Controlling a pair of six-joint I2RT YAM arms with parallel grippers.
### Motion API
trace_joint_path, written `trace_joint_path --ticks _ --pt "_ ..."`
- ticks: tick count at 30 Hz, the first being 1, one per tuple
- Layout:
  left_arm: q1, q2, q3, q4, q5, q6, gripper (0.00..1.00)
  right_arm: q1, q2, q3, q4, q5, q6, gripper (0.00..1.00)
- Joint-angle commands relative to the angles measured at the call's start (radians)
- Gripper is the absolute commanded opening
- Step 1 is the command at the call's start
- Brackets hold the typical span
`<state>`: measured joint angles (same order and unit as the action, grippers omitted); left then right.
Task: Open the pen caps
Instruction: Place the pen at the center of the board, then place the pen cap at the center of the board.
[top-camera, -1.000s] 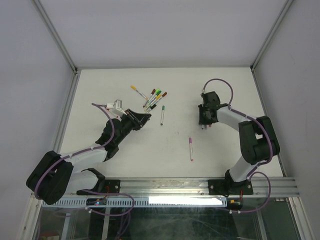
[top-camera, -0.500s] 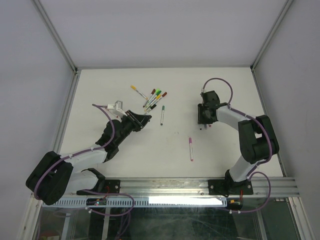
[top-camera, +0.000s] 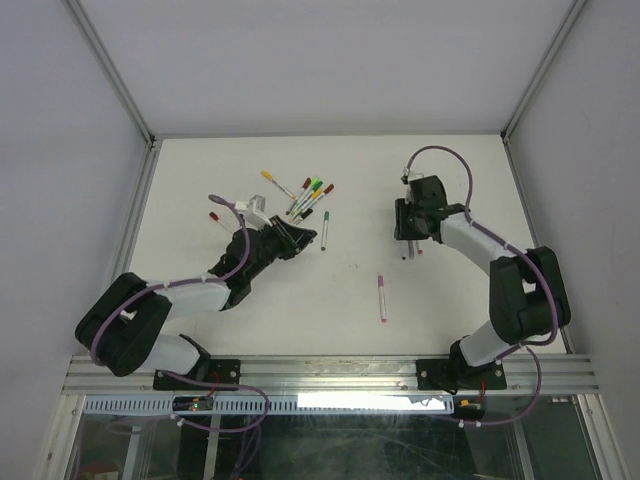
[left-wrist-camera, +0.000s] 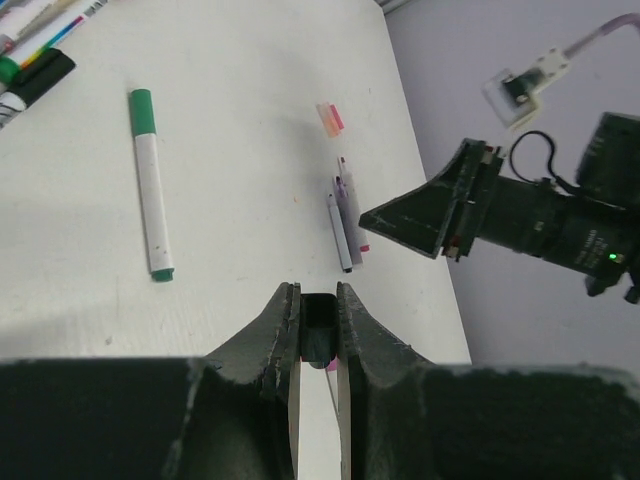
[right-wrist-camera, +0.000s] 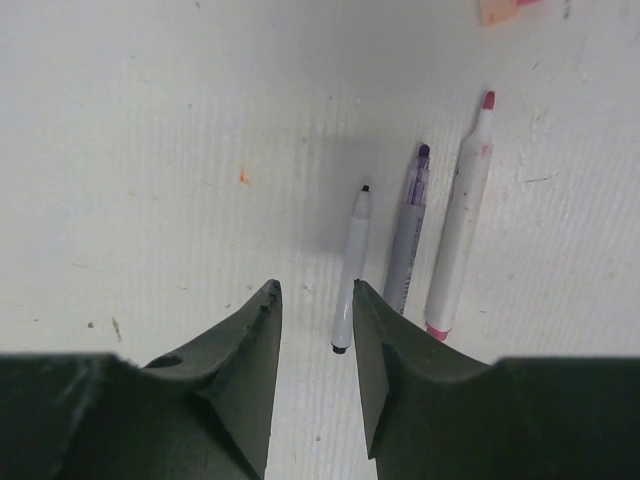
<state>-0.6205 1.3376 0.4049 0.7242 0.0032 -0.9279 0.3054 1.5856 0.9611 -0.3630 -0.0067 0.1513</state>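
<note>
My left gripper (left-wrist-camera: 318, 292) is shut on a black pen cap (left-wrist-camera: 318, 325) and hangs over the table's middle (top-camera: 308, 237). My right gripper (right-wrist-camera: 315, 290) stands open over the table at the right (top-camera: 408, 238). A thin uncapped black-tipped pen (right-wrist-camera: 350, 265) lies flat by its right finger, and nothing sits between the fingers. Beside it lie an uncapped purple pen (right-wrist-camera: 408, 235) and an uncapped pink pen (right-wrist-camera: 460, 235). Several capped pens (top-camera: 308, 198) are piled at the back. A capped green pen (left-wrist-camera: 150, 185) lies apart from them.
A pink-orange cap (left-wrist-camera: 330, 118) lies beyond the three uncapped pens. A purple-pink pen (top-camera: 382, 296) rests alone near the front. A yellow-capped pen (top-camera: 277, 184) sits left of the pile, and a red-capped pen lies at the far left. Frame rails border the table.
My right gripper has opened and the black-tipped pen now lies on the table beside the other two. My left arm has shifted right, still holding the black cap.
</note>
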Motion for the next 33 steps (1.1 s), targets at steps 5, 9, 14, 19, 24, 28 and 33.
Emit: trace_joint_path --ticks 5,9,14,19,24,28,33 --pt "-0.086 0.289 0.292 -0.014 0.021 0.089 0.0 -0.042 -0.138 0.079 -0.039 -0.2 -0.208 0.37" --pt "-0.149 0.464 0.545 -0.238 -0.055 0.121 0.0 -0.11 -0.168 0.115 -0.14 -0.379 -0.341 0.37" --pt "-0.211 0.68 0.905 -0.529 -0.158 0.149 0.0 -0.218 -0.243 0.081 -0.142 -0.478 -0.389 0.38" --pt "-0.223 0.887 1.269 -0.815 -0.234 0.186 0.0 -0.275 -0.305 0.061 -0.12 -0.47 -0.407 0.42" --pt "-0.225 1.097 1.603 -1.011 -0.237 0.214 0.0 -0.304 -0.345 0.045 -0.102 -0.47 -0.406 0.43" --pt "-0.225 1.179 1.744 -1.054 -0.238 0.255 0.0 -0.319 -0.35 0.041 -0.1 -0.473 -0.405 0.43" --pt "-0.226 1.226 1.821 -1.046 -0.236 0.278 0.07 -0.336 -0.351 0.038 -0.097 -0.482 -0.404 0.43"
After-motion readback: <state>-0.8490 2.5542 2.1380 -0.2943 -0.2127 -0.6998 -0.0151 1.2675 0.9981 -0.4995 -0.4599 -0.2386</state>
